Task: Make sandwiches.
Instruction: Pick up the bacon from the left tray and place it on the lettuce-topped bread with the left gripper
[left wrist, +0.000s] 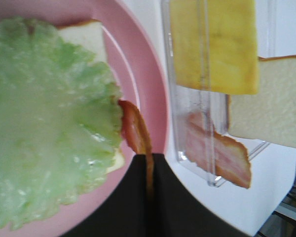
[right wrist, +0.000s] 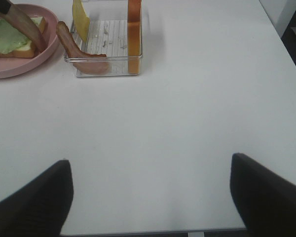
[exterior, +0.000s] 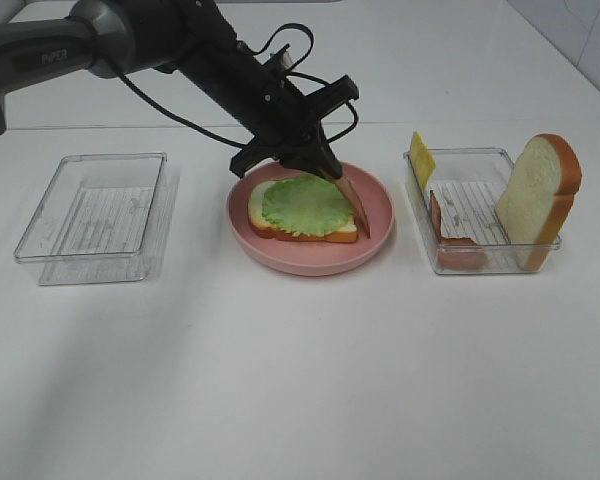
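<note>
Your left fingers (exterior: 318, 155) (left wrist: 123, 202) reach across to the pink plate (exterior: 310, 264) (left wrist: 155, 94) in the middle of the tabletop (exterior: 300, 380) and are clenched on one end of a reddish-brown bacon strip (exterior: 355, 205) (left wrist: 134, 129). The strip hangs tilted, and its free end is down near the right edge of the food on the plate; you cannot tell from these views whether it touches. On the plate lies a bread slice (exterior: 256, 216) (left wrist: 86, 37) with a green lettuce leaf (exterior: 302, 205) (left wrist: 49, 118) spread flat on top, covering most of it.

To the right of the plate, just beside it, stands a clear tray (exterior: 485, 268) (right wrist: 103, 74). In it you have a yellow cheese slice (exterior: 421, 158) (left wrist: 214, 44) leaning at the end nearest the plate, a second bacon strip (exterior: 450, 240) (left wrist: 219, 150) (right wrist: 81, 54) draped along the near side, and a second bread slice (exterior: 540, 195) (left wrist: 271, 106) standing upright at the far end. Another clear tray (exterior: 90, 264) sits well to the left of the plate.

Your right fingers (right wrist: 39, 197) are released and spread wide over bare tabletop, well apart from the tray, gripping nothing
</note>
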Motion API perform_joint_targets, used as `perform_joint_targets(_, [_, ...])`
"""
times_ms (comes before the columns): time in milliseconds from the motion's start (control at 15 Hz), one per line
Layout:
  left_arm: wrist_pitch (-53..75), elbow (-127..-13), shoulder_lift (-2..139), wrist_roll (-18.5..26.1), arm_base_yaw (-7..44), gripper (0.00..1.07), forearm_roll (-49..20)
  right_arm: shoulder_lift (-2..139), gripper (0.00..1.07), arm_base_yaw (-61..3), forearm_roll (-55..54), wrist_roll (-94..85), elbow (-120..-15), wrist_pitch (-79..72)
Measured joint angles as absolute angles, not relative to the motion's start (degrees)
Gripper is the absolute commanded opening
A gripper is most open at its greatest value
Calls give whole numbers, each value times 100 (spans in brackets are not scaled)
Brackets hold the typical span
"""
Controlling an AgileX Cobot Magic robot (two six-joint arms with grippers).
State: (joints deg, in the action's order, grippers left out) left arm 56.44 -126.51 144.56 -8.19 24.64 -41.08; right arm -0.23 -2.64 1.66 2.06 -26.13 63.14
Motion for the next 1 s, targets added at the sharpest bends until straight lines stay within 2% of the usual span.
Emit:
perform_joint_targets(333, [5787,-12651,14456,-1083,2424,0,-2974,-23,85,-264,166,206,-2613,6314])
perform_joint_targets(533, [5787,-12651,14456,-1169,2424,1,-2693,-23,85,-264,166,206,-2613,6314])
perform_joint_targets(800, [5833,-12651,14456,-1427,2424,36,-2458,-23,85,-264,166,206,-2613,6314])
perform_joint_targets(867, [5856,-12651,14456,-1518,2424,54,-2286,-23,85,-264,166,206,-2613,6314])
perform_joint_targets(933, [5919,-12651,14456,-1558,2424,78,-2086,-23,85,-264,166,206,-2613,6314])
perform_joint_targets(1000, [5942,-12651,14456,-1564,2424,89,-2028,-23,85,-264,166,206,-2613,6314])
